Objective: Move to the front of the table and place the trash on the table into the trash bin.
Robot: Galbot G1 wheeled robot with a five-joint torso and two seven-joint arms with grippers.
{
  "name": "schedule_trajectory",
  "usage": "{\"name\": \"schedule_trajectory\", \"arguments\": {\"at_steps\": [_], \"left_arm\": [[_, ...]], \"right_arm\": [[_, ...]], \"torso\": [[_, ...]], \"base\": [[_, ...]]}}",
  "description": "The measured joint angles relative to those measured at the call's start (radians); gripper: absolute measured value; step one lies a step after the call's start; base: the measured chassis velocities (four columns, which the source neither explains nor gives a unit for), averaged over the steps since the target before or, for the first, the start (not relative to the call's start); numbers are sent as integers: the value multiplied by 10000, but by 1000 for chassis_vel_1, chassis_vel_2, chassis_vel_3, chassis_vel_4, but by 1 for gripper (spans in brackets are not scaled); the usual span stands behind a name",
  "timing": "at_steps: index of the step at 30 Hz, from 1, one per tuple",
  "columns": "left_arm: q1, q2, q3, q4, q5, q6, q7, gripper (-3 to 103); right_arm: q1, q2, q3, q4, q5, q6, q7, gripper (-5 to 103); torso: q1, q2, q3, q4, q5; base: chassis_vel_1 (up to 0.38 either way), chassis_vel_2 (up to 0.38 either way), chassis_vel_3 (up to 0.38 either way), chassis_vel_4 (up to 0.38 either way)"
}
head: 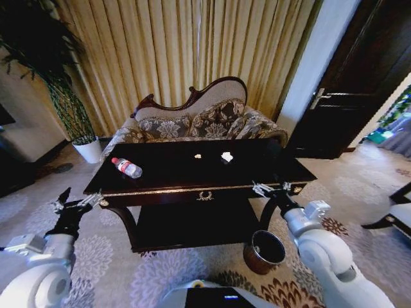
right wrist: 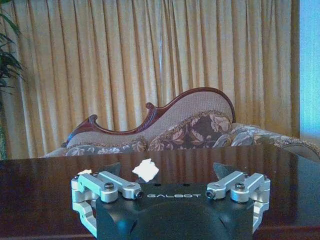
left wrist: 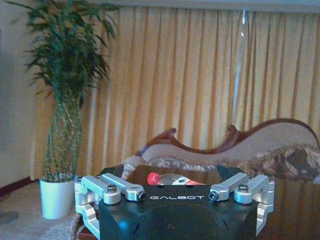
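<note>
Worktop (head: 257,168) is standing dark and glossy straight ahead of the robot, with the floral sofa (head: 212,122) sitting behind it and the trash bin (head: 264,251) resting on the carpet below its front right corner, just beside the right arm. Left end effector (head: 82,204) is hovering off the front left corner, fingers spread and holding nothing; right end effector (head: 271,188) is hovering at the front edge toward the right, likewise spread and holding nothing. Both forearms are reaching forward at about worktop height. The water bottle (head: 127,167) is lying on its side near the left end, its long axis slanting, red cap toward the far left. It is lying ahead of the left end effector, which is the nearer one. Two paper scraps (head: 227,156) are lying near the back middle, ahead of the right end effector.
</note>
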Motion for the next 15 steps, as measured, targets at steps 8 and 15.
{"name": "schedule_trajectory", "arguments": {"at_steps": [8, 15], "left_arm": [[-171, 137, -36, -34, -65, 600, 368, 100], [-272, 221, -3, -31, -135, 581, 369, 100]], "right_arm": [[-41, 14, 38, -28, -15, 107, -2, 100], [-35, 33, 5, -71, -31, 114, -8, 100]], "torso": [[2, -2, 1, 0, 0], [2, -2, 1, 0, -1]], "base": [[-107, 112, 100, -112], [-77, 77, 67, -96]]}}
